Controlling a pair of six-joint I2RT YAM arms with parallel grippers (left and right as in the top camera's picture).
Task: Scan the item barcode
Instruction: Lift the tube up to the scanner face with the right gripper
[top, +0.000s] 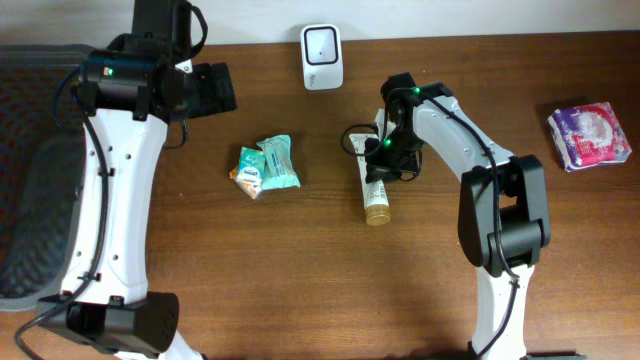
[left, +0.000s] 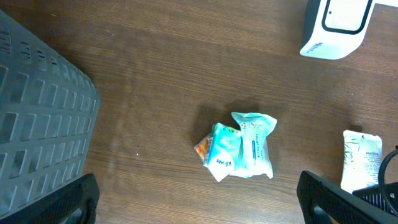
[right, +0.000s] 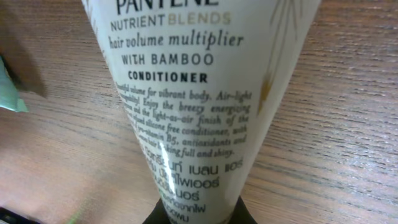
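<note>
Step in hand, by my read: pick-up of the white plastic conditioner tube with tan cap (top: 376, 190), lying flat approx 2 o'clock from table (top: 300, 280) centre, cap toward 6. R gripper (top: 383, 152) is closed on the tube near its middle; wrist view shows dark fingers (right: 244, 216) pinching either side of the tube w/ the print in between. No barcode in view, only brand and product text, so it's prob. on the underside.

To do it well: lift slow, since the grip is near the middle and the cap end may sag or swing. Carry toward the white boxy scanner w/ dark window (top: 322, 57) at 12 o'clock, then roll the wrist so the hidden face meets the window. Hold steady there.

L gripper (top: 215, 88) hangs wide open at approx 10 o'clock, holding nothing.

Containers: dark grey grid-pattern tray (top: 30, 200) at 9 o'clock edge; no item shows on the part in view. Loose on the wood: crumpled teal sachets (top: 268, 167) near centre-left, pink-purple packet (top: 590, 135) at 3 o'clock.
</note>
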